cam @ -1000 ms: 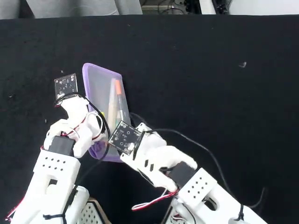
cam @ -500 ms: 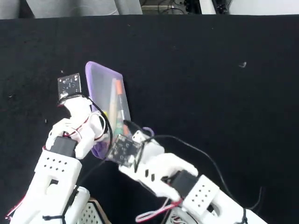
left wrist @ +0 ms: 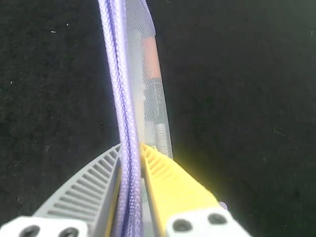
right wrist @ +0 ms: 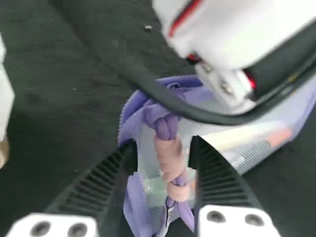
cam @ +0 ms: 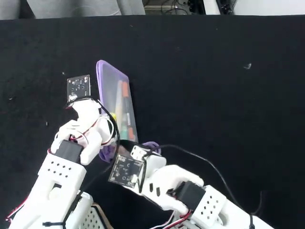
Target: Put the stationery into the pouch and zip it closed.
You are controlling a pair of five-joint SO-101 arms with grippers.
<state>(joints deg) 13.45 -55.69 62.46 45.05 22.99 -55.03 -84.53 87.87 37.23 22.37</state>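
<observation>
The left arm (cam: 62, 164) rises from 7 o'clock, wrist bent down, its left gripper (left wrist: 131, 150) pressed together on the purple zip edge of the pouch (cam: 113, 90). The pouch lies left of centre, running 12 to 6, with pens (cam: 124, 102) inside. The right arm (cam: 190, 195) comes in from 5 o'clock (low and folded). The right gripper (right wrist: 160, 145) straddles the zip pull (right wrist: 170, 158) at the pouch's 6 o'clock end; I cannot tell whether it grips.

Black cloth (cam: 224, 105) covers the table, and grey clutter (cam: 71, 7) lies beyond 12 o'clock.

Over 1 second the pouch swung toward 1 o'clock and the right arm drew back toward 6.
</observation>
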